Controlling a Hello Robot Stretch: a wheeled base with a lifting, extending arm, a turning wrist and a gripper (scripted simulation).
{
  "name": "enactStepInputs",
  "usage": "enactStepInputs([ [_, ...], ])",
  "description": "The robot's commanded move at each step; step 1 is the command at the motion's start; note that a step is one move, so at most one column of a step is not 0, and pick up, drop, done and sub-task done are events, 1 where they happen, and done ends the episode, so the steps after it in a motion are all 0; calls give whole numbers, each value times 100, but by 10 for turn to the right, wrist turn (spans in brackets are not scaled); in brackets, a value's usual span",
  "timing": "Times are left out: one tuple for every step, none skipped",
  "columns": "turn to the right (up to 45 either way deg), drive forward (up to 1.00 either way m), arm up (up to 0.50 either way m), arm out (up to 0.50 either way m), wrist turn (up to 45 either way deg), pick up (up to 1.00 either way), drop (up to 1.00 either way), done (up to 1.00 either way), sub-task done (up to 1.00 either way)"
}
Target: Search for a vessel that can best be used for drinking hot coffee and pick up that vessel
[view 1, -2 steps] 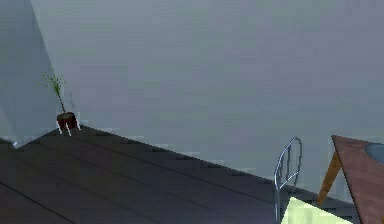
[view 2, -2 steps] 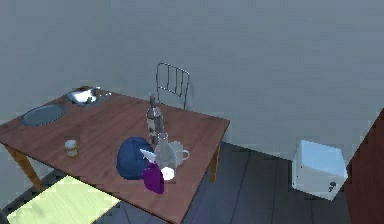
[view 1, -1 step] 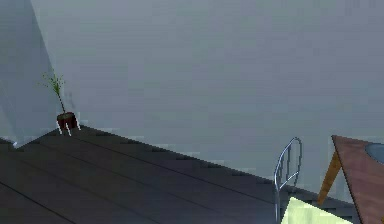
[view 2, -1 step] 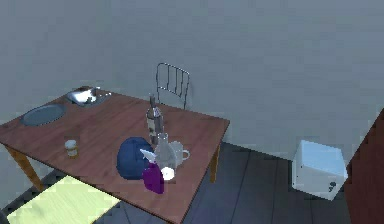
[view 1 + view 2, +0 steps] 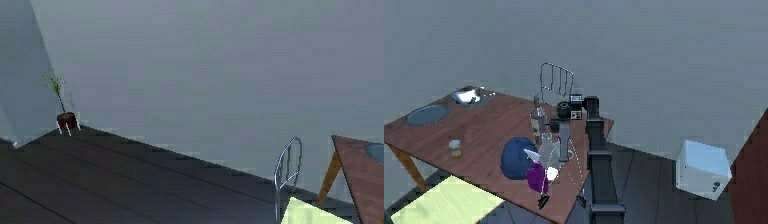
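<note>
Wooden table (image 5: 484, 127) carries the items; 1 metal-frame chair (image 5: 556, 78) stands at its far edge. The dark arm (image 5: 602, 175) reaches over the table's right end. 1 white box (image 5: 706, 165) sits on the floor, well apart. Blue rounded object (image 5: 517, 157) lies by the near edge, grey plate (image 5: 424, 115) at the left corner. Gripper (image 5: 556, 118) is near a clear bottle (image 5: 538, 122); finger spread and load cannot be told. 1 small pale cup-like vessel (image 5: 455, 147) stands near the near-left edge.

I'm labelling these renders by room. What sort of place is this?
Probably a home dining area: a wooden table with a plate on it, a metal chair beside it, a potted plant in a corner.
</note>
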Motion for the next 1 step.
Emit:
enactStepInputs([
  [0,0,0,0,450,0,0,0,0],
])
